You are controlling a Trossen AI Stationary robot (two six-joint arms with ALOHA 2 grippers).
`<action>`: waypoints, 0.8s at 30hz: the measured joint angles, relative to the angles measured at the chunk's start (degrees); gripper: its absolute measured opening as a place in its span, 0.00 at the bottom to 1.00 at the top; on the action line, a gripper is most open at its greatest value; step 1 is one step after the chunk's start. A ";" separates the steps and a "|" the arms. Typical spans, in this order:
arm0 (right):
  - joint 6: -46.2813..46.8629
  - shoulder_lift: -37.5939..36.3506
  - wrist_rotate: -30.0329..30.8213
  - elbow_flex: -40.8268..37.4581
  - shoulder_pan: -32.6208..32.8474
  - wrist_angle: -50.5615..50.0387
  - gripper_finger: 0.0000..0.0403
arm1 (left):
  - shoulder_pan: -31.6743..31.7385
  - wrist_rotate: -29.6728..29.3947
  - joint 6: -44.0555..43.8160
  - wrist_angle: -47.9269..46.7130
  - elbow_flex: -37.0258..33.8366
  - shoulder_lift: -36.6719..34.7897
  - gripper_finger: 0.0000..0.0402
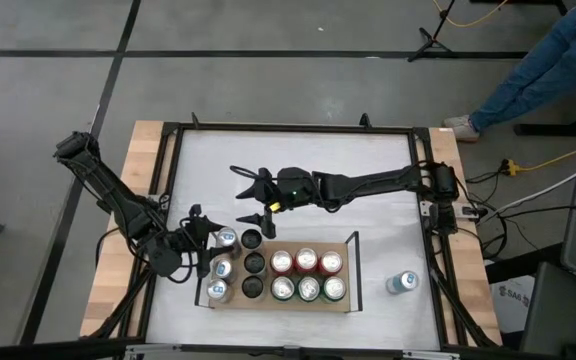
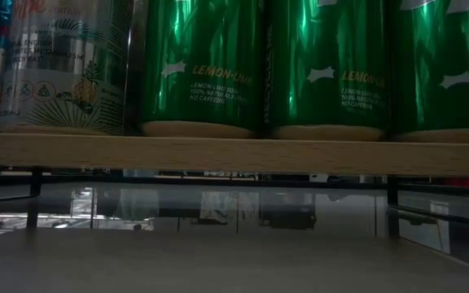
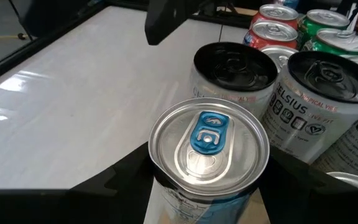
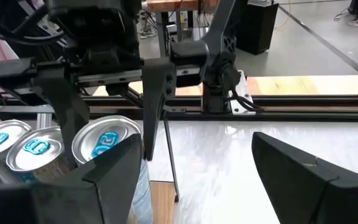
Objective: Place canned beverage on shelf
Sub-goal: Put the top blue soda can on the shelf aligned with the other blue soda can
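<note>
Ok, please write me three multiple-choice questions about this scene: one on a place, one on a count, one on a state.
1. Where does the single can that is off the shelf stand?
A) on the white table, to the right of the shelf
B) on the floor
C) on top of another can

2. How many red-topped cans are on the shelf?
A) one
B) three
C) five

3. How are the jaws of the right gripper?
A) shut on a can
B) open and empty
C) fully shut on nothing

Answers:
1 A: it stands alone on the table beside the shelf.
2 B: they form one row of three.
3 B: the jaws stand apart with nothing between them.
</note>
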 joint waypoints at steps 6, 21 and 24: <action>-0.19 0.00 -0.02 0.02 0.06 0.31 0.73 | 0.00 0.79 -0.24 -0.96 1.25 0.07 0.57; -0.26 0.00 -0.04 0.02 0.08 -0.85 0.73 | 0.04 3.25 1.63 -1.23 1.49 0.04 0.57; -0.26 0.00 -0.04 0.02 0.08 -1.46 0.73 | 0.04 3.18 1.64 -1.56 1.54 0.04 0.57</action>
